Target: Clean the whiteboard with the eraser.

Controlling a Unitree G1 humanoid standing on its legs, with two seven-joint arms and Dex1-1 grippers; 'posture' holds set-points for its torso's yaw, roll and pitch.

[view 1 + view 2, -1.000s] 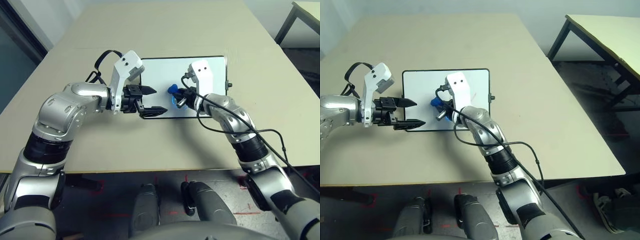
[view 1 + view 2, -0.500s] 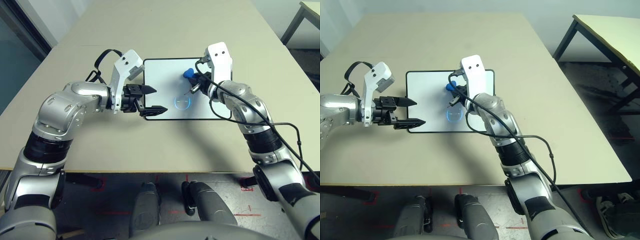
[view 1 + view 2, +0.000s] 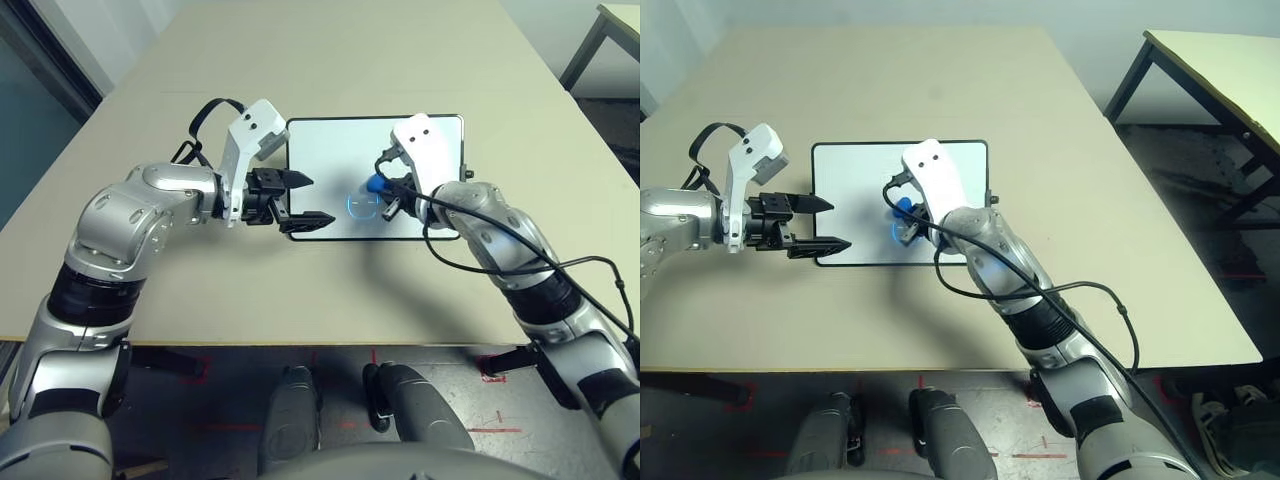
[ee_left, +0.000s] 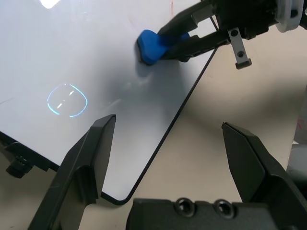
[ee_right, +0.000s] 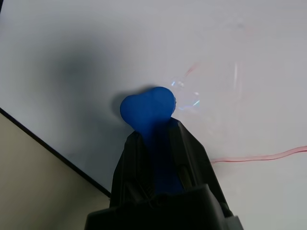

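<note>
One whiteboard (image 3: pixel 330 160) lies on the desk (image 3: pixel 300 60), in the upper middle of the frame, and one blue eraser (image 3: pixel 377 184) sits on it. A second desk (image 3: pixel 1220 60) stands at the upper right. Two grippers, left (image 3: pixel 302 200) and right (image 3: pixel 385 192), each have two black fingers (image 4: pixel 86 167).

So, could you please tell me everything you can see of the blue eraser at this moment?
The small bright blue eraser is a matte block with a rounded, lobed tip and a pinched waist, rubbery or foam-like in look. The right gripper has its black jaws shut on its rear half, so only the tip protrudes. That tip is pressed onto the glossy white whiteboard, near a faint red pen line and a ring-shaped light reflection, casting a soft shadow there.
</note>
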